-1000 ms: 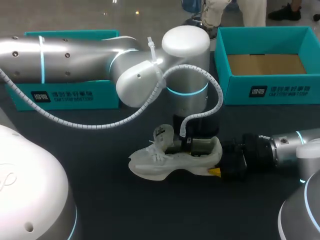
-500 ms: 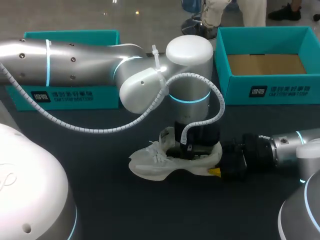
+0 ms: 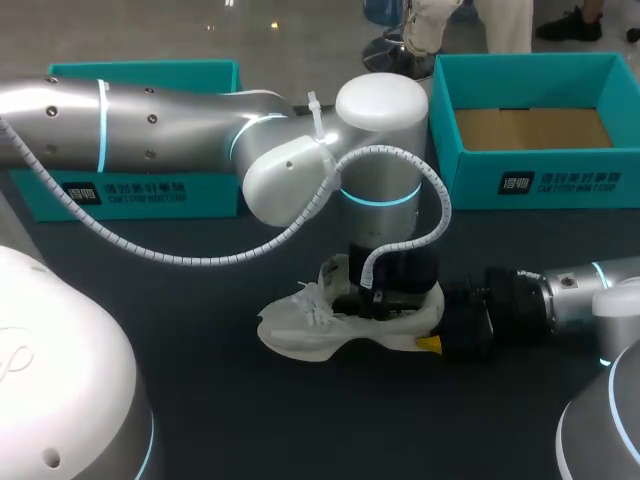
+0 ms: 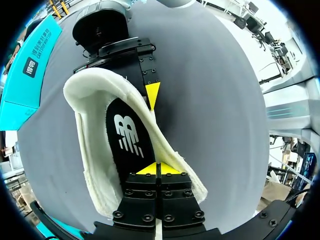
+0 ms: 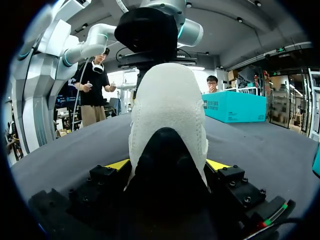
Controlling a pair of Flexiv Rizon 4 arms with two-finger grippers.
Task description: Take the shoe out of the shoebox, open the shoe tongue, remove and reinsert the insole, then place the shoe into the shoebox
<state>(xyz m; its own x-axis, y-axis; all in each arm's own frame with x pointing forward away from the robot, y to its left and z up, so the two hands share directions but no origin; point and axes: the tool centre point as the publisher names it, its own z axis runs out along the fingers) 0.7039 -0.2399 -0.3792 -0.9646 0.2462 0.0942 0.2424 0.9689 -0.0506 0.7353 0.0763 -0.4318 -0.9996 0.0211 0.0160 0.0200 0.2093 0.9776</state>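
Observation:
A white shoe (image 3: 310, 325) lies on its sole on the dark table, toe to the left. My right gripper (image 3: 435, 325) comes in from the right, and its yellow tips press the heel (image 5: 167, 105) from both sides. My left gripper (image 3: 382, 303) reaches down into the shoe's mouth. In the left wrist view it is shut (image 4: 156, 169), tips together at the side wall beside the black insole (image 4: 130, 137), which lies flat inside. One yellow fingertip (image 4: 151, 92) of the right gripper shows at the heel. The open teal shoebox (image 3: 560, 180) stands at the back right.
A second teal box (image 3: 130, 190) stands at the back left behind my left arm. The left arm's white elbow and cable hose (image 3: 430, 200) hang over the shoe. Bare dark table lies in front of the shoe.
My left arm has shifted a little to the right and sunk lower, so its shut gripper now sits deeper in the shoe's mouth. The right gripper and shoe have stayed put.

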